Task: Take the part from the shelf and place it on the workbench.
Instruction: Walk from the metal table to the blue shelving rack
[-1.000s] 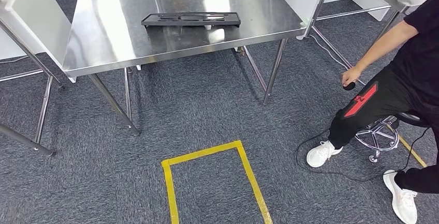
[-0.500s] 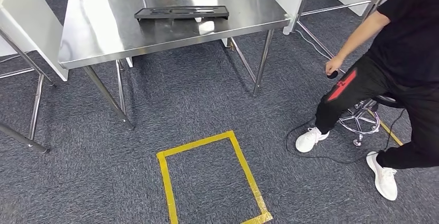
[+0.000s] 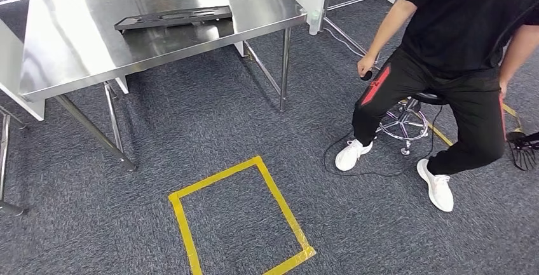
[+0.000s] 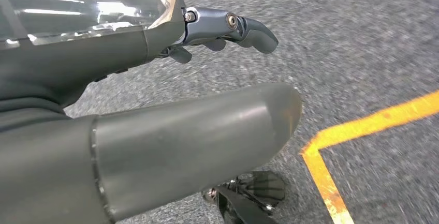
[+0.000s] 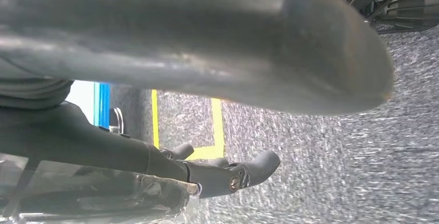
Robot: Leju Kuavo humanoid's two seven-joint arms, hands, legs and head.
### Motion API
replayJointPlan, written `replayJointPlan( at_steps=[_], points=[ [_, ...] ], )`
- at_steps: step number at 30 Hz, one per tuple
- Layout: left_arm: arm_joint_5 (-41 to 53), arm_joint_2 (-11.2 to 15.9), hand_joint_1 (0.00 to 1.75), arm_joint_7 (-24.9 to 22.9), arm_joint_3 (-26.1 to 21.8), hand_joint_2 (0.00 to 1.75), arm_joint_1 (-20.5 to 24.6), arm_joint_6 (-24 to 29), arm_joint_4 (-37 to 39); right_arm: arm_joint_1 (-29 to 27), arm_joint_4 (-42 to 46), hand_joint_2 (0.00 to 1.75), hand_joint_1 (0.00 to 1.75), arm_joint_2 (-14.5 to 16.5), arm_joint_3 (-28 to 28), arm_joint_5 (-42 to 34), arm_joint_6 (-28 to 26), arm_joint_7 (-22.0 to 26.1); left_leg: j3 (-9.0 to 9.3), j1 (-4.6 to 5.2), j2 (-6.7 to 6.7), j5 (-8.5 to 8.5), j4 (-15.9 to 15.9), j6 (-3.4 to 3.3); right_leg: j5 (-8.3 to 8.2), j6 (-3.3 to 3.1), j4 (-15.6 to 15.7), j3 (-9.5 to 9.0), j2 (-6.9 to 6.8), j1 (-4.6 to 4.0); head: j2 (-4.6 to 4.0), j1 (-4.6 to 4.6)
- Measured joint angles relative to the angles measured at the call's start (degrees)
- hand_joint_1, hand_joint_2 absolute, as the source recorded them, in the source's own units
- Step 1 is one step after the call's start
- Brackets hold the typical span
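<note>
Both hands hang over the carpet holding nothing, left hand (image 4: 171, 131) and right hand (image 5: 207, 43) with fingers apart. One flat black part (image 3: 173, 17) lies on the steel table (image 3: 76, 59); it looks stiff and light, best gripped along a long edge

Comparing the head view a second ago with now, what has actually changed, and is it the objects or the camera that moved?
The camera moved: the whole scene has slid, so the robot is turning right. The steel table, black tray and yellow tape rectangle kept their places relative to each other. The person on the stool is now more fully seen. Each robot hand, left and right, holds nothing.
</note>
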State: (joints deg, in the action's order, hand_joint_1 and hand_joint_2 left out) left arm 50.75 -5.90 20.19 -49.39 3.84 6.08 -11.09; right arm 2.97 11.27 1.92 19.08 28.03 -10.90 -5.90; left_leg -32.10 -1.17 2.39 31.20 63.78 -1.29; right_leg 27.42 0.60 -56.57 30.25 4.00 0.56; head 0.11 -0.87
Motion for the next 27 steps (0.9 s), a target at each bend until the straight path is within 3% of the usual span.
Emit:
replayJointPlan(
  at_steps=[2,3,5,7,9,11,12,13,15,16,18,20,22,24,26,27],
  points=[
    [-0.1,0.1,0.00,-0.1,0.0,0.00,-0.1,0.0,0.0,0.2,0.0,0.00,0.00,0.3,-0.4,0.3,0.0,-0.5,2.83,0.11,2.34,-1.59,-5.5,-0.70,-0.32,0.48,-0.1,0.38,1.34,-0.09,0.00,-0.01],
    [-0.2,0.1,0.00,-0.3,-0.1,0.00,-0.1,0.0,0.0,0.3,0.0,0.00,0.00,0.4,-0.6,0.5,0.0,-0.7,3.15,0.23,2.70,-1.54,-6.2,-0.83,-0.55,0.84,-0.2,0.73,1.97,0.00,0.00,-0.01],
    [-0.4,0.0,0.00,-0.5,-0.1,0.00,0.0,-0.1,0.0,0.3,-0.1,0.00,0.00,0.5,-0.9,0.7,0.0,-1.1,3.17,0.38,1.36,-1.97,-6.9,-1.02,-0.96,1.60,-0.3,1.69,2.74,0.10,0.00,0.01],
    [-0.5,0.0,0.00,-0.7,-0.1,0.00,0.0,0.0,0.0,0.3,-0.2,0.00,0.00,0.7,-1.0,0.8,0.0,-1.5,3.12,0.29,-0.29,-2.70,-7.8,-1.46,0.26,1.75,-2.4,3.37,0.44,-0.02,0.00,-0.20],
    [-0.7,0.0,0.00,-0.8,-0.3,0.00,0.0,0.1,-0.1,0.4,-0.2,0.00,0.00,1.0,-1.2,1.0,0.0,-1.7,2.83,0.35,-2.19,-3.09,-8.1,-1.73,3.59,1.47,-8.9,6.58,-2.53,0.10,0.00,-0.50],
    [-0.9,0.1,0.00,-1.0,-0.5,0.00,0.0,0.4,-0.1,0.3,-0.2,0.00,0.00,1.3,-1.4,1.5,0.1,-1.8,2.46,0.45,-4.20,-3.23,-8.1,-1.72,6.15,1.79,-15.6,9.45,-3.24,0.42,0.00,-0.62],
    [-1.0,0.1,0.00,-1.0,-0.5,0.00,0.0,0.4,-0.1,0.3,-0.2,0.00,0.00,1.4,-1.5,1.7,0.1,-1.9,2.34,0.45,-5.14,-3.29,-8.0,-1.65,6.23,2.28,-16.4,9.42,-3.40,0.61,0.00,-0.61],
    [-1.0,0.1,0.00,-1.1,-0.6,0.00,0.0,0.5,-0.1,0.2,-0.2,0.00,0.00,1.5,-1.7,1.8,0.1,-1.9,2.27,0.42,-6.02,-3.32,-8.0,-1.57,5.48,2.92,-14.8,8.14,-3.70,0.82,0.00,-0.62],
    [-1.2,0.2,0.00,-1.2,-0.7,0.00,0.1,0.7,-0.1,0.3,-0.2,0.00,0.00,1.6,-2.0,2.1,0.1,-2.0,2.26,0.43,-7.52,-3.25,-7.7,-1.17,2.94,4.00,-6.6,3.03,-5.81,1.19,0.00,-0.67],
    [-1.4,0.2,0.00,-1.3,-0.8,0.00,0.2,0.9,-0.1,0.4,-0.2,0.00,0.00,1.7,-2.2,2.3,0.2,-2.0,2.26,0.53,-8.14,-3.11,-7.5,-0.80,1.89,4.03,-2.9,0.89,-7.02,1.14,0.00,-0.71],
    [-1.9,0.2,0.00,-1.5,-1.2,0.00,0.4,1.3,-0.2,0.6,-0.2,0.00,0.00,1.9,-2.5,3.0,0.3,-2.0,2.40,0.82,-9.18,-2.93,-7.2,-0.03,0.97,3.23,0.3,-0.54,-8.13,0.88,0.00,-0.57],
    [-2.2,0.1,0.00,-1.7,-1.6,0.00,0.6,1.5,-0.2,0.5,-0.2,0.00,0.00,2.0,-2.8,3.5,0.4,-2.0,2.63,0.61,-9.75,-2.84,-7.2,0.63,0.59,2.19,0.2,-0.12,-6.94,0.91,0.00,-0.33],
    [-2.2,0.0,0.00,-1.7,-1.7,0.00,0.7,1.7,-0.2,0.5,-0.2,0.00,0.00,2.0,-3.1,3.6,0.4,-1.9,1.98,0.15,-7.18,-0.95,-5.4,1.33,0.13,1.18,0.3,-0.05,-5.83,1.24,0.00,-0.27],
    [-2.2,0.0,0.00,-1.7,-1.9,0.00,0.6,1.8,-0.2,0.7,-0.2,0.00,0.00,2.1,-3.4,3.7,0.4,-1.9,-0.56,-0.04,-3.52,3.37,0.7,1.60,-0.41,0.29,0.3,0.33,-4.67,1.24,0.00,-0.19],
    [-2.2,0.0,0.00,-1.8,-2.0,0.00,0.4,1.8,-0.2,0.7,-0.2,0.00,0.00,2.2,-3.6,3.7,0.5,-1.9,-3.69,-0.04,-2.44,6.81,8.1,1.47,-0.77,-0.14,0.2,0.86,-3.28,0.90,0.00,-0.18],
    [-2.3,0.0,0.00,-1.8,-2.1,0.00,0.3,1.8,-0.2,0.6,-0.2,0.00,0.00,2.2,-3.6,3.7,0.5,-1.9,-4.31,-0.04,-2.32,6.96,9.7,1.36,-0.87,-0.18,0.2,0.99,-2.51,0.79,0.00,-0.17]
  ],
)
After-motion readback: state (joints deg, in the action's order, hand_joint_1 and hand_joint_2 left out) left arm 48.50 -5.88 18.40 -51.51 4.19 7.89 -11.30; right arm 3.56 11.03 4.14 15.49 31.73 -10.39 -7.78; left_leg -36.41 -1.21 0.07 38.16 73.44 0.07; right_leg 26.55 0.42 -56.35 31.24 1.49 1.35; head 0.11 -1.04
